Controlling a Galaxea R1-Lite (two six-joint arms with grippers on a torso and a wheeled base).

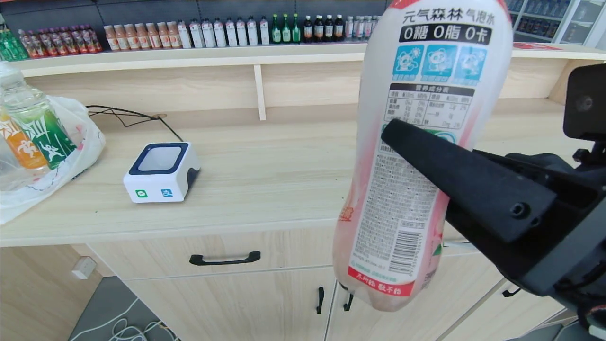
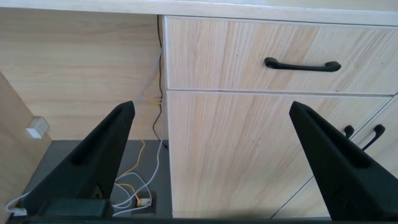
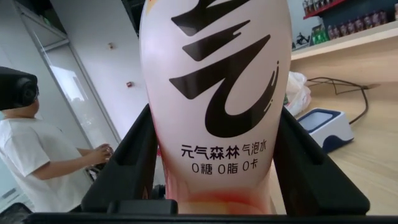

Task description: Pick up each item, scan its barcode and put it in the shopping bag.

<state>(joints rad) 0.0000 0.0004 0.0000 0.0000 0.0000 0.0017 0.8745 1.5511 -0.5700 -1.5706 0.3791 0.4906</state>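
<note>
My right gripper (image 1: pixel 402 135) is shut on a tall pink-and-white drink bottle (image 1: pixel 416 151), held up close in the head view with its barcode panel facing me, in front of the counter's right half. In the right wrist view the same bottle (image 3: pixel 217 99) stands between the two fingers. The white-and-blue barcode scanner (image 1: pixel 162 172) sits on the wooden counter, left of the bottle. A white shopping bag (image 1: pixel 71 156) lies at the counter's far left with a green-and-orange labelled bottle (image 1: pixel 28 132) in it. My left gripper (image 2: pixel 217 155) hangs open low before the cabinet doors, holding nothing.
A black cable (image 1: pixel 128 116) runs from the scanner toward the back of the counter (image 1: pixel 284 180). A raised shelf (image 1: pixel 189 54) behind carries a row of drink bottles. Drawers and doors with black handles (image 1: pixel 225 259) lie below the counter edge. Loose cables (image 2: pixel 137 186) lie on the floor.
</note>
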